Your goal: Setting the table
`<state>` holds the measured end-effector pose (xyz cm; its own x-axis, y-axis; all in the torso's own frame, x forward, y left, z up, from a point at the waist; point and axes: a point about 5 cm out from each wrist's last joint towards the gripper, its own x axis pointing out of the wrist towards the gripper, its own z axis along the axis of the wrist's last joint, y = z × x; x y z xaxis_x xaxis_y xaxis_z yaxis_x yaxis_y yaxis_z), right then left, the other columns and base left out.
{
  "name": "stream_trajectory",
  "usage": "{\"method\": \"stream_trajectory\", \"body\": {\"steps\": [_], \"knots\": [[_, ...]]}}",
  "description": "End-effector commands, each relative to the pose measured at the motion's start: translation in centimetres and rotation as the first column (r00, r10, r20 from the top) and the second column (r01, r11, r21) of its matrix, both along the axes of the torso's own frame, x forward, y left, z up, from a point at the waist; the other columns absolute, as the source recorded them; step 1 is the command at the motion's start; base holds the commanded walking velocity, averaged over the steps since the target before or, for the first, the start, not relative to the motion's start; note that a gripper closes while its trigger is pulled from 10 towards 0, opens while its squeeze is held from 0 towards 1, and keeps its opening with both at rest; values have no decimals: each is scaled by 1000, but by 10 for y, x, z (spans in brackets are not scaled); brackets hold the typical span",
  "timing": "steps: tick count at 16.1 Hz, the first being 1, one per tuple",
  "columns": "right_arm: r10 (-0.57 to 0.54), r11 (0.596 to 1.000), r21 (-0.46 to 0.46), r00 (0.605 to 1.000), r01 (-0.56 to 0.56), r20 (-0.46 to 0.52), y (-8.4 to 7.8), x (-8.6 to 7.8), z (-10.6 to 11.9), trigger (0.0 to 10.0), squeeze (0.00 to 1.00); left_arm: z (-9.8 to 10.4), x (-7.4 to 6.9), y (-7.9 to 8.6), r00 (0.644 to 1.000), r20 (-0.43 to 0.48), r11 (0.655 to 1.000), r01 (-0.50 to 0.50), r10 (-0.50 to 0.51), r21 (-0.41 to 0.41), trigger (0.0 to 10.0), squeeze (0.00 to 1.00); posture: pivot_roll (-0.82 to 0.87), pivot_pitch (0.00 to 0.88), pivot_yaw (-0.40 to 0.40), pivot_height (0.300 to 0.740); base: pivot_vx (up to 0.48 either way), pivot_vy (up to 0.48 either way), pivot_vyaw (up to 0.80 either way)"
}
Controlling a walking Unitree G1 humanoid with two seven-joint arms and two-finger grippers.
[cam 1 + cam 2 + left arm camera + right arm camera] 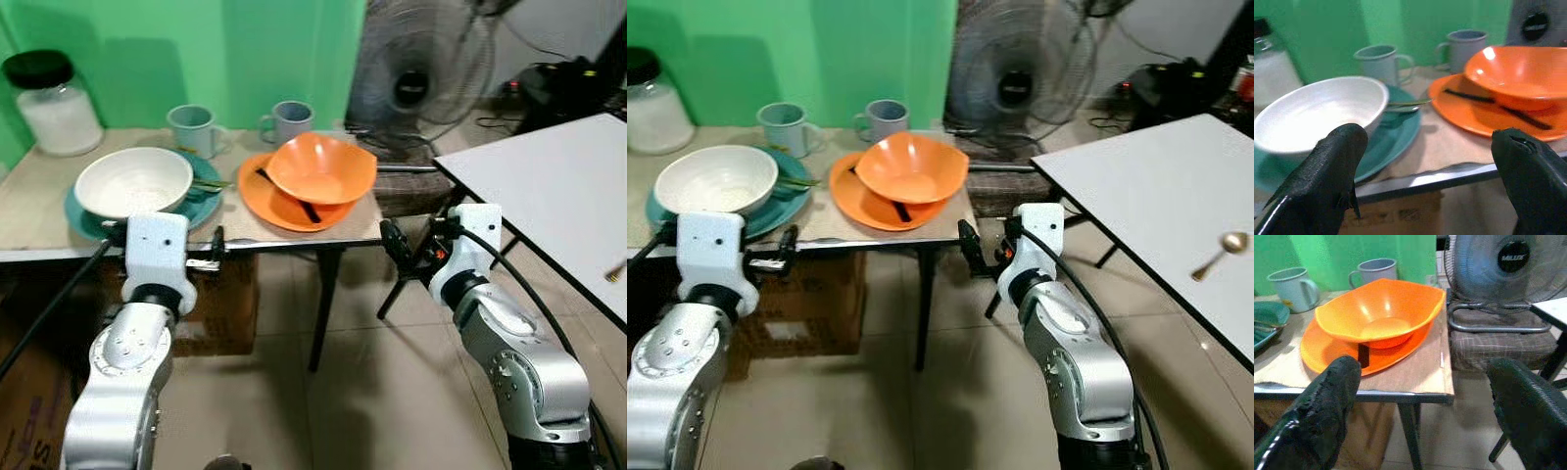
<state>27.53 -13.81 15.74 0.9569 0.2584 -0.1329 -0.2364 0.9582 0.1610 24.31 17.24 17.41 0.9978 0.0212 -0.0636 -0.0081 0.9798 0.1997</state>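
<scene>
At the side table's front edge, above its top: both grippers released, holding nothing.
Left gripper [1427,183] faces the glossy white bowl [133,181] on its teal plate [204,202]; right gripper [1422,413] faces the smooth orange bowl [1378,311], tilted on its orange plate [1327,352], probably to reach either set.

Both silver arms are raised forward at about the same height, elbows bent. The left gripper [1427,171] has its two black fingers [1327,181] spread wide apart, holding nothing. The right gripper [1422,406] is likewise parted and holding nothing, its black fingers [395,245] angled toward the robot's left.
</scene>
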Motion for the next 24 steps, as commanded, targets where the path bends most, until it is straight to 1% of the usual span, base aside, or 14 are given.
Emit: {"method": "stream_trajectory", "body": {"steps": [1,3,4,5,6,11,13,14,16,17,19,21,23,24], "knots": [[-17,1000,5,1000,17,5,-4,2,0,10000,1000,1,2,-2,1000,4,1000,19,-19,2,10000,1000,-14,10,-77,740,266,0,0],[-15,1000,5,1000,15,5,-4,2,-1,10000,1000,1,3,-2,1000,7,1000,21,-21,7,10000,1000,-13,6,-76,740,276,0,0],[-18,1000,-3,1000,18,2,-3,1,-2,10000,776,0,2,-2,1000,3,1000,28,-28,11,10000,1000,-14,2,-73,740,285,0,0],[-22,1000,-5,1000,22,-1,-3,1,-3,10000,345,-1,2,-2,1000,1,999,30,-30,13,10000,1000,-15,0,-72,740,285,0,0],[-32,999,-4,999,32,-3,-3,1,-4,10000,0,-1,2,-2,999,2,999,33,-33,13,10000,1000,-15,0,-70,740,296,0,0],[-64,998,-22,998,64,-8,-8,4,-5,10000,0,1,5,-3,999,11,999,44,-44,15,10000,1000,-10,0,-70,740,313,0,0],[-53,998,-43,999,53,-3,-6,4,-6,10000,0,2,5,-2,999,14,999,48,-48,24,10000,1000,-2,0,-68,740,334,0,0],[-59,998,-30,998,59,-8,-5,3,-8,10000,0,3,6,-1,999,14,998,52,-52,29,10000,1000,1,0,-63,740,337,0,0],[-98,995,10,995,98,-31,-5,1,-13,10000,0,4,7,1,998,11,997,67,-68,41,10000,1000,7,0,-30,740,339,0,0],[-115,993,16,993,116,-30,-6,-1,-15,10000,0,5,9,3,997,6,996,80,-81,46,10000,1000,8,0,-11,740,334,0,0],[-125,992,9,992,126,-20,-5,-4,-16,10000,0,5,15,5,996,0,995,92,-92,27,10000,1000,7,0,29,740,339,0,0],[-154,988,-15,988,154,0,-10,-4,-13,10000,0,2,19,3,996,-7,996,94,-94,-2,10000,1000,-1,0,47,740,353,0,678],[-165,986,-16,986,165,11,-13,-2,-11,10000,0,0,18,0,994,-14,994,105,-105,-3,10000,1000,0,0,43,740,358,0,722],[-163,986,-15,986,163,17,-13,-1,-10,10000,0,-1,18,0,994,-17,994,108,-108,-3,10000,1000,0,0,41,740,360,0,0]]}}
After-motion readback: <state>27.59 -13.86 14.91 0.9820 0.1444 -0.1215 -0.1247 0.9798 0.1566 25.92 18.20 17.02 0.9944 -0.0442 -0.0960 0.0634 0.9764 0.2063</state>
